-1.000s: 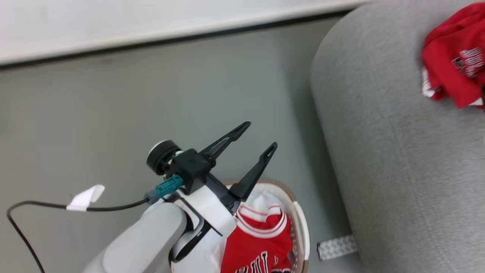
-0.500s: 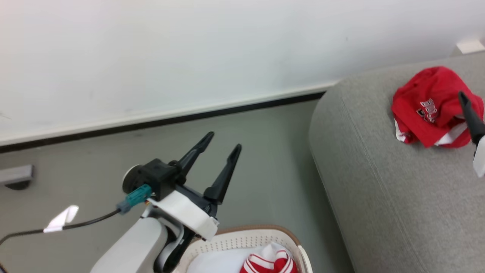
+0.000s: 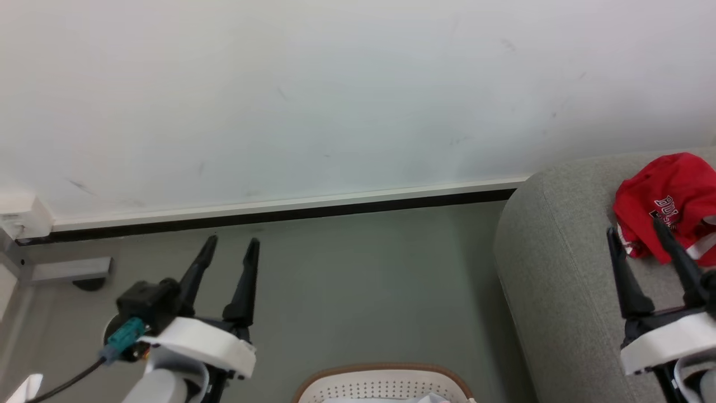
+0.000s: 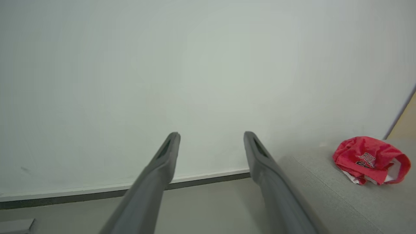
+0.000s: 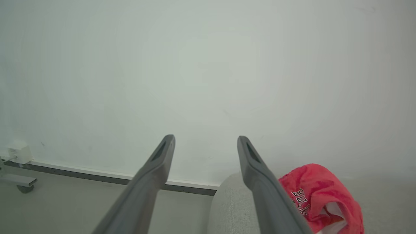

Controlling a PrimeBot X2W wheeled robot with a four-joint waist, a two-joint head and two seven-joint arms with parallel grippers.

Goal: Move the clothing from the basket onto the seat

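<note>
Nearest, at the bottom edge of the head view, the far end of the basket (image 3: pixel 380 370) shows its tan rim and perforated white wall. A sliver of pale cloth (image 3: pixel 391 399) lies inside, and the rest of its contents is cut off. To its left, the left claw (image 3: pixel 232 240) is raised over the grey floor (image 3: pixel 363 268), its two dark fingers spread apart and holding nothing. A teal plug (image 3: pixel 120 338) sits at its wrist. At the lower right, the right claw (image 3: pixel 634 226) is likewise released and empty, fingers up above the grey seat (image 3: pixel 548 280). Just past its fingertips, a crumpled red garment (image 3: pixel 671 193) with white trim and lettering lies on the seat. Beyond, a dark baseboard (image 3: pixel 279 215) meets a white wall (image 3: pixel 335 84).
</note>
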